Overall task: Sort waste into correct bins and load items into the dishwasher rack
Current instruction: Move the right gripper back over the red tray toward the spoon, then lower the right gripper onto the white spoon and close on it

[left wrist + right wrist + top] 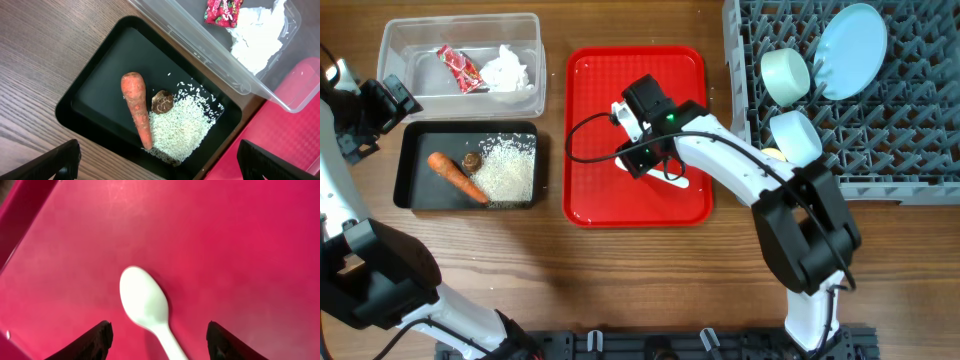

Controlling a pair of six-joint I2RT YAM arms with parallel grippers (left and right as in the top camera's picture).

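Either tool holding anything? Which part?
Nothing held. Right tool stands open astride the handle of the white spoon on the red tray, not touching; left tool open over the black tray.

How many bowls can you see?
3. The pale-green bowl is in the grey rack beside the blue plate; the white bowl sits next to it, by the rack's edge. A yellow one is mostly hidden under the right arm.

White spoon on red tray, fingers straddling its handle

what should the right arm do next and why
Probably close the right gripper on the white spoon: its jaws stand open on either side of the handle, and the spoon lies flat on the red tray, not yet gripped.
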